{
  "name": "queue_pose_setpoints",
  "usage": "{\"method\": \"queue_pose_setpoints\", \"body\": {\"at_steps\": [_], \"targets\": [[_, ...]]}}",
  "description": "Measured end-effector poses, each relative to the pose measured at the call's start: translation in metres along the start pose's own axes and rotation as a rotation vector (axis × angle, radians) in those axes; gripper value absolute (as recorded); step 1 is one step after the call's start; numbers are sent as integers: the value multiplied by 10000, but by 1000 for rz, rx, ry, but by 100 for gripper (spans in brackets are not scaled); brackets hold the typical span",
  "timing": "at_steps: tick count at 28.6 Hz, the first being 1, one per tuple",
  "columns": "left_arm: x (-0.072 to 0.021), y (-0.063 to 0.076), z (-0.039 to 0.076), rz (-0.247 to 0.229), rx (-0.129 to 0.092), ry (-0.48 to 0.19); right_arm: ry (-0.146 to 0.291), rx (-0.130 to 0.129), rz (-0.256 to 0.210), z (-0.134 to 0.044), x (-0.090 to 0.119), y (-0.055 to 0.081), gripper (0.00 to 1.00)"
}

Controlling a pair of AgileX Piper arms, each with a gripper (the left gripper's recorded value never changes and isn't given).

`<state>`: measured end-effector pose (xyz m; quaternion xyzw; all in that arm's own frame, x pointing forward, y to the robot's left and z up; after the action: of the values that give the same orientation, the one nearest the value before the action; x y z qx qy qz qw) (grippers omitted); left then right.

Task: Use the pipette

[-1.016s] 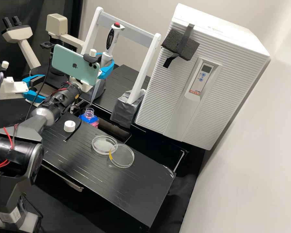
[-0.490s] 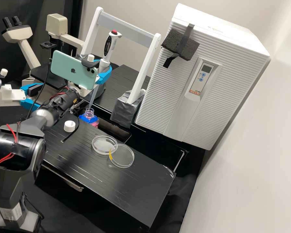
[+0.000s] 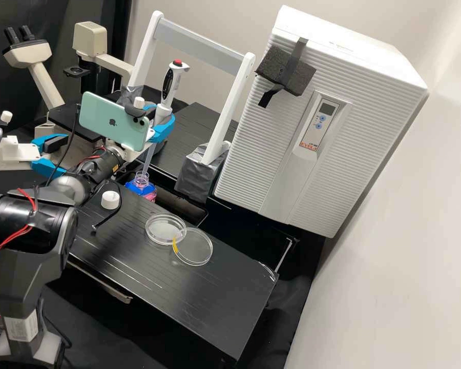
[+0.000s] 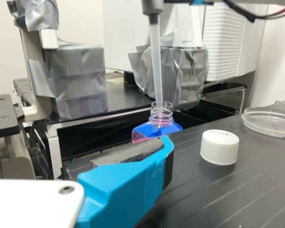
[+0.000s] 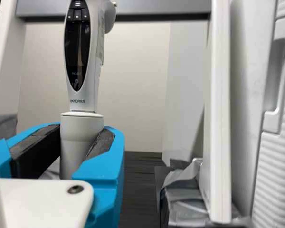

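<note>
Your right hand clamped the pipette, tip inside the bottle neck; your left hand stood open; the dish looked unfilled.

Three cameras, one bench.
The high camera looks forward and down over the black bench from off my arms. My left wrist camera sits low and close, facing the pink bottle and, I think, the same pipette that my right wrist camera faces from very near; the high view shares both.
</note>
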<state>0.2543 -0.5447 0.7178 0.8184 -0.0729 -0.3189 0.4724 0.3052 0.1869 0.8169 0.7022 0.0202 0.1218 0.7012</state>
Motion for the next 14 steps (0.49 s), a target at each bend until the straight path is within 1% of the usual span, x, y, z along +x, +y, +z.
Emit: {"method": "queue_pose_setpoints", "body": {"at_steps": [4,6,10,14], "targets": [[0,0,0,0,0,0,-10,-8,-13,39,-11,-45,0],[0,0,0,0,0,0,-14,-4,-16,55,-22,-57,0],[0,0,0,0,0,0,-20,-11,-21,86,-33,-93,0],[2,-6,-2,-2,0,1,-21,-5,-17,127,-55,-168,0]]}}
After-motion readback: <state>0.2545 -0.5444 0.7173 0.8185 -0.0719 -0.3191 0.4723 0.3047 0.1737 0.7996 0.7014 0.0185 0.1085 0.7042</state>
